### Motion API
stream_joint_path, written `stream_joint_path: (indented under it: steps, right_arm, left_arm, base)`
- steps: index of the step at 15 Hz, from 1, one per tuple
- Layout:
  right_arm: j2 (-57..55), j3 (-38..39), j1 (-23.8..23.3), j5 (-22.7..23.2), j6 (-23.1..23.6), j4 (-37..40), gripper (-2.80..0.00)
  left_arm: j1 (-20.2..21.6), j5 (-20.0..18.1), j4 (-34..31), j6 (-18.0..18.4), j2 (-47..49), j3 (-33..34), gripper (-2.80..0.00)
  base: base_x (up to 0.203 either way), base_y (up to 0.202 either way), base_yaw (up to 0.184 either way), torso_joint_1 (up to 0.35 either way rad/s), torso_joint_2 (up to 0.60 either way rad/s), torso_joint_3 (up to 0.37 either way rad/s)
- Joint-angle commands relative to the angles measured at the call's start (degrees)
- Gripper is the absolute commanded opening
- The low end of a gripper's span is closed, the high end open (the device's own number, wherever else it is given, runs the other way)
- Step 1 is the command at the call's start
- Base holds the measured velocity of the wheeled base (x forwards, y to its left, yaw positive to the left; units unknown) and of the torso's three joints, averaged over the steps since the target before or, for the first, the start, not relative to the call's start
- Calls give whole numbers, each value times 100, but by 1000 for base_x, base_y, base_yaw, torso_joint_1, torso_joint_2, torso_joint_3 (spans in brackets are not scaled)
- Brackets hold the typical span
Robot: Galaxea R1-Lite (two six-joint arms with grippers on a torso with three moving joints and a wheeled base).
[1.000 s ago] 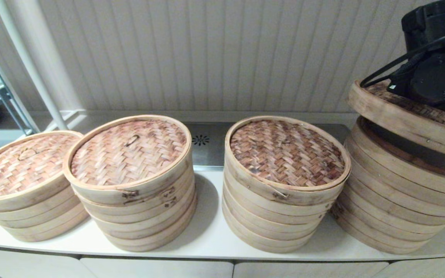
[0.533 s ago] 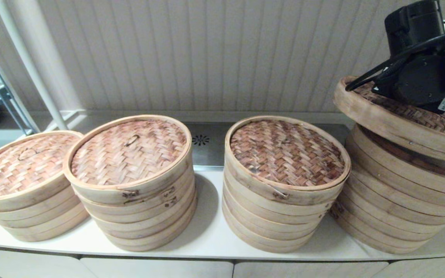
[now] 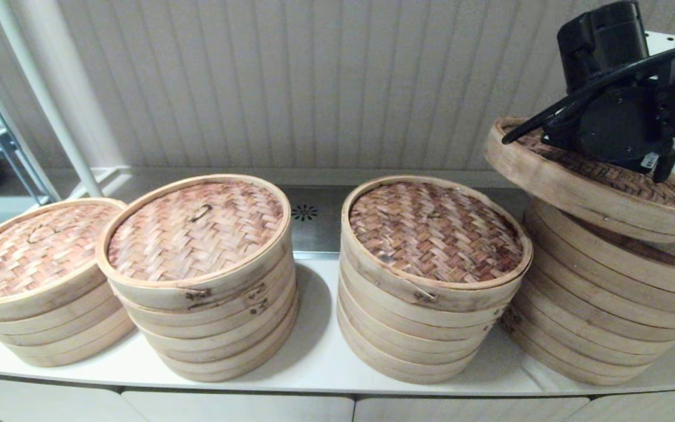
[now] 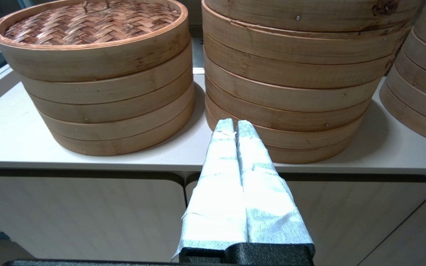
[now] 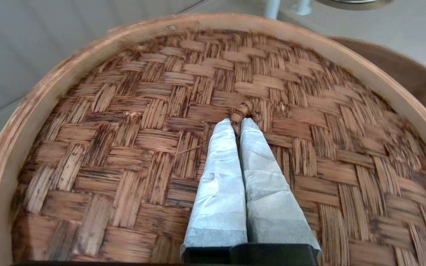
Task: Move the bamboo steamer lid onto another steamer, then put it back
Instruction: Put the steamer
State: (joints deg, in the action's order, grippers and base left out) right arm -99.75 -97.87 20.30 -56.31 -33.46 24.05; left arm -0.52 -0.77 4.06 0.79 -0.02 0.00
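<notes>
The woven bamboo steamer lid (image 3: 583, 181) hangs tilted above the far-right steamer stack (image 3: 601, 305), lifted clear of its open top. My right gripper (image 5: 237, 123) is shut on the small loop handle (image 5: 243, 109) at the lid's middle; the lid's weave (image 5: 131, 147) fills the right wrist view. In the head view the black right wrist (image 3: 613, 117) covers the handle. The neighbouring stack (image 3: 431, 275) to the left carries its own woven lid. My left gripper (image 4: 234, 127) is shut on nothing, held low in front of the counter edge.
Two more lidded steamer stacks (image 3: 197, 269) (image 3: 33, 281) stand on the white counter (image 3: 314, 357) further left. A steel strip with a drain mark (image 3: 304, 212) lies behind them. A white post (image 3: 50, 99) and a panelled wall close the back.
My right gripper has carried the lid leftward, toward the neighbouring stack. The left arm has not moved.
</notes>
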Motion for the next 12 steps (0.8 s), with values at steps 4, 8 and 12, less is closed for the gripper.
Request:
stream_joint_path:
  steps: [4,8,12]
  right_arm:
    - [-106,-96,129,-126,-2,12,-280]
    - [-106,-118,430,-205,-2,14,-280]
    - [-206,-145,813,-206,79,12,-280]
  left_arm:
    - [0,-2,7,0,-6,172,-280]
    - [0,-2,36,-13,-2,185,-280]
    - [0,-2,56,-27,-6,185,-280]
  base:
    - [0,0,0,0,0,0]
    - [0,0,0,0,0,0]
    - [0,0,0,0,0,0]
